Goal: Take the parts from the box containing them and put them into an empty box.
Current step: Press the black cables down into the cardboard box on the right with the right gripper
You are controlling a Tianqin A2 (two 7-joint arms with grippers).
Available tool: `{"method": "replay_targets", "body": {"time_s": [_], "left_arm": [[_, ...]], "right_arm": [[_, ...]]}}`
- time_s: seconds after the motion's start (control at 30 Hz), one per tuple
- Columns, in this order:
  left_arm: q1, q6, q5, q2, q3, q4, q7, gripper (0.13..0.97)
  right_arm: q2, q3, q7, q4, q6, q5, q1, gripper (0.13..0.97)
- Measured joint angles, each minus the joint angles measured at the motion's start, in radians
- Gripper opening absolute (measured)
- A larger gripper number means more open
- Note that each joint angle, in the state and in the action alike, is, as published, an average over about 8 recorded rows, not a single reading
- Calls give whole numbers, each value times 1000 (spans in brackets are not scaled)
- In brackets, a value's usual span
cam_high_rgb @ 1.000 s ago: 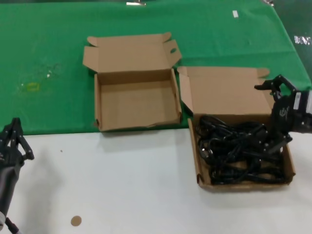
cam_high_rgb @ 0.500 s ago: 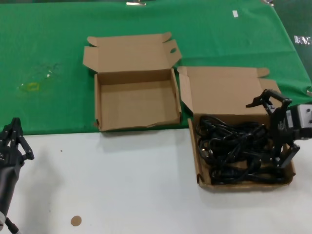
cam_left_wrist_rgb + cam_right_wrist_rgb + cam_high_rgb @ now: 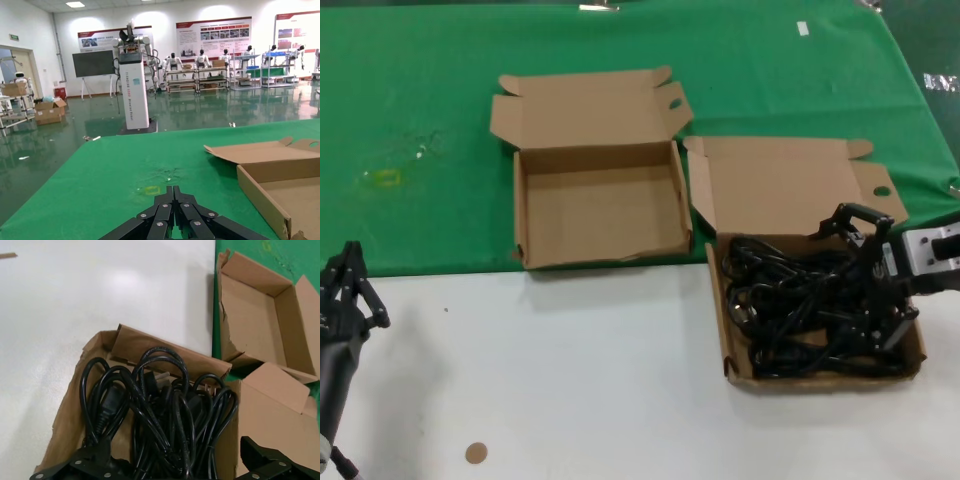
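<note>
Power cords (image 3: 810, 310): black, tangled in the long box (image 3: 724, 330). Likely light, limp, snag-prone; a bunched loop suits grasping best. Right gripper (image 3: 875, 285) spread wide above the heap, holding nothing. Left gripper (image 3: 345, 290) parked, closed.

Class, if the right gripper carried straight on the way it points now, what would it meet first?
Most likely the tangled black power cords: the right gripper, fingers spread, points into their box.

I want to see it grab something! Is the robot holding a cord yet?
Not yet. The right gripper is open, down in the pile of cords. The left gripper holds nothing.
</note>
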Motion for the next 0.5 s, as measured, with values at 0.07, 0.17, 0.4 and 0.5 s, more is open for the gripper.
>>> {"method": "replay_targets", "body": {"time_s": [0.07,0.17,0.4,0.5], "left_arm": [[0,0,0,0,0,0,0,152],[0,0,0,0,0,0,0,152],[0,0,0,0,0,0,0,152],[0,0,0,0,0,0,0,152]], "right_arm": [[-12,-2,-10,-17,3,-9,5,935],[-29,-4,-23,-40,8,-20,11,914],[-58,-6,-39,-77,18,-42,25,827],[-65,-6,-42,-86,21,-49,30,779]]}}
